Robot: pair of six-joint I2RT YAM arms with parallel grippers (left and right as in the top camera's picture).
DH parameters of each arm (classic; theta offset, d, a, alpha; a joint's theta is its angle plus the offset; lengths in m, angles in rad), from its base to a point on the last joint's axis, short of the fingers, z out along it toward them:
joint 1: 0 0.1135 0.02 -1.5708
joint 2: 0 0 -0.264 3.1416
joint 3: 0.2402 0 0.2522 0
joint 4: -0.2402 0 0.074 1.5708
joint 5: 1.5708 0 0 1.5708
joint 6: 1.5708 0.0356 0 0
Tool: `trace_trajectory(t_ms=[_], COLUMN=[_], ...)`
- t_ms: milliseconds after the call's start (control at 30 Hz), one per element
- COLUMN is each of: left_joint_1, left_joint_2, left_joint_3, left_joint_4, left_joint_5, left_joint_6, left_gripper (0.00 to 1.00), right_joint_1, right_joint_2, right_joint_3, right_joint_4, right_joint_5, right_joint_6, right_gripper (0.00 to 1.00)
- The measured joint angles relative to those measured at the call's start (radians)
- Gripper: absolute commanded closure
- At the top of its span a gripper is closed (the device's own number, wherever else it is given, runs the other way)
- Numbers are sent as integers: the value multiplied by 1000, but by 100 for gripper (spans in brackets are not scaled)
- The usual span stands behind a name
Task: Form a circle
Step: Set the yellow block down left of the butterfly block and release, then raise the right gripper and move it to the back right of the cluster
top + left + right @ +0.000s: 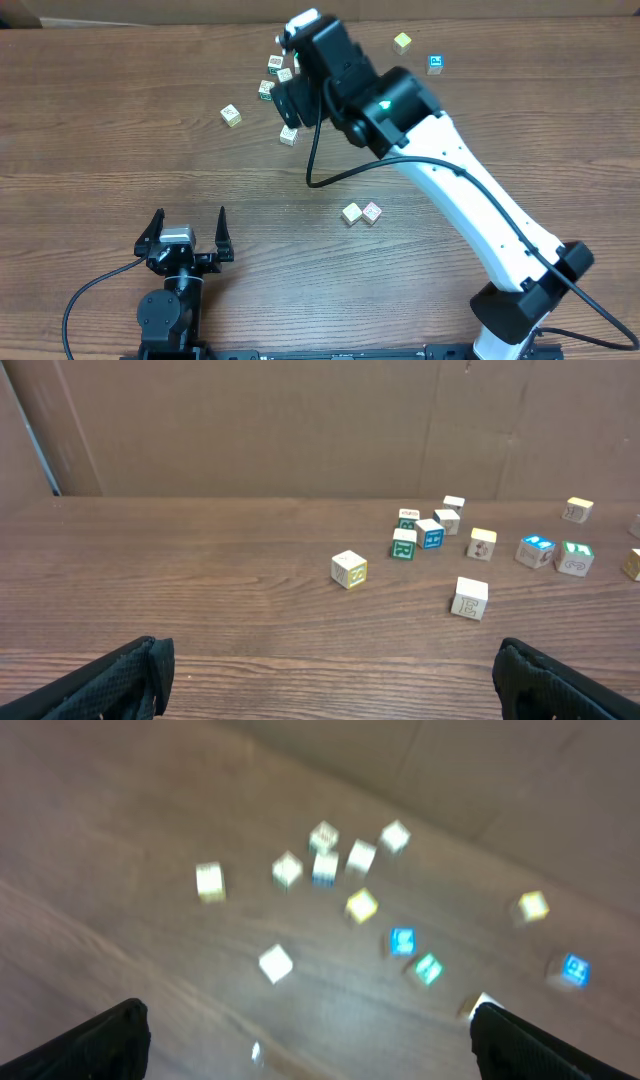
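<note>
Your left gripper is resting nearest you, jaws apart and empty. Just beyond, two cubes are lying side by side, touching. Farther out, your right gripper is hanging wide apart, holding nothing, beside the clump on the far desk. No ring is showing yet. Loose cubes are lying scattered, so I judge you are only starting.

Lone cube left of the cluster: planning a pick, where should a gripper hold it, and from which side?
I'd grip the lone cube on two opposite side faces, coming straight down from above. It lies flat, turned slightly askew, with nothing touching it, so align the fingers to its faces.
</note>
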Motion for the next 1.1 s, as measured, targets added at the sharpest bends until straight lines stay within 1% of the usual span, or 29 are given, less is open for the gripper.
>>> trace_trajectory(t_ms=[133, 233, 367, 467, 567, 667, 767, 1100], left_joint_1=[0, 0, 0, 0, 0, 0, 0, 0], left_joint_2=[0, 0, 0, 0, 0, 0, 0, 0], left_joint_3=[0, 0, 0, 0, 0, 0, 0, 0], left_joint_4=[0, 0, 0, 0, 0, 0, 0, 0], left_joint_5=[0, 0, 0, 0, 0, 0, 0, 0], left_joint_6=[0, 0, 0, 0, 0, 0, 0, 0], left_gripper=[1, 0, 1, 0, 0, 0, 1, 0], right_joint_1=[-30, -78, -170, -264, -354, -433, -456, -443], right_joint_2=[-4, -3, -3, -3, -3, -2, 5, 72], right_joint_3=[10, 8, 8, 8, 8, 8, 8, 8], right_joint_4=[6, 5, -1, -32, -79, -141, -148, -56], right_joint_5=[0, -31, -133, -247, -327, -367, -383, -413], right_joint_6=[16, 34, 85, 140, 182, 206, 212, 248], right_gripper=[0, 0, 0, 0, 0, 0, 0, 0])
